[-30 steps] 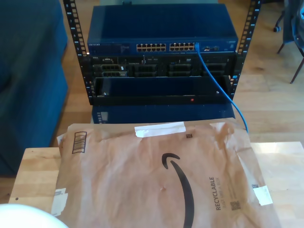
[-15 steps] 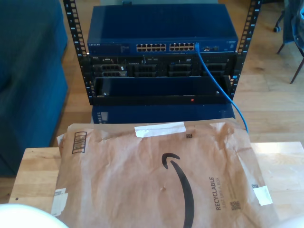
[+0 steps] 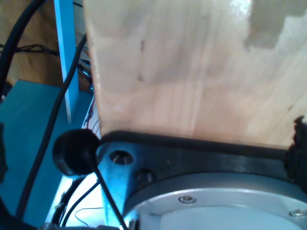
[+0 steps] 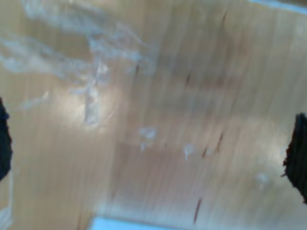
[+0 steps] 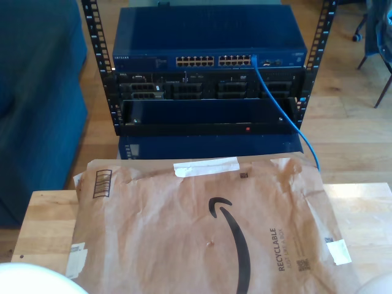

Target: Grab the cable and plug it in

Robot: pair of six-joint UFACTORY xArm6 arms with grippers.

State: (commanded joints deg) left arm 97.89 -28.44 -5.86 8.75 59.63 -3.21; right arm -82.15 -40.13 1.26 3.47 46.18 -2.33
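The cable point(image 5: 278, 101) already has one end seated in the switch point(image 5: 208, 38), in a port toward the 3 o'clock end of the port row in the exterior view. By my judgement that end is done, or was never loose. From the port the cable drops toward 5 o'clock across the rack point(image 5: 211, 92) front and disappears behind the far edge of the paper mailer point(image 5: 208, 226) lying on the table point(image 5: 46, 223). Its other end is hidden, so I cannot tell whether anything is left to plug in.

The cable is thin, bright blue and hangs in a slack curve, with no kinks that I can make out.

My first pincer and my second pincer both look down at bare wood; whether either is released or clenched I cannot tell, though nothing appears held.
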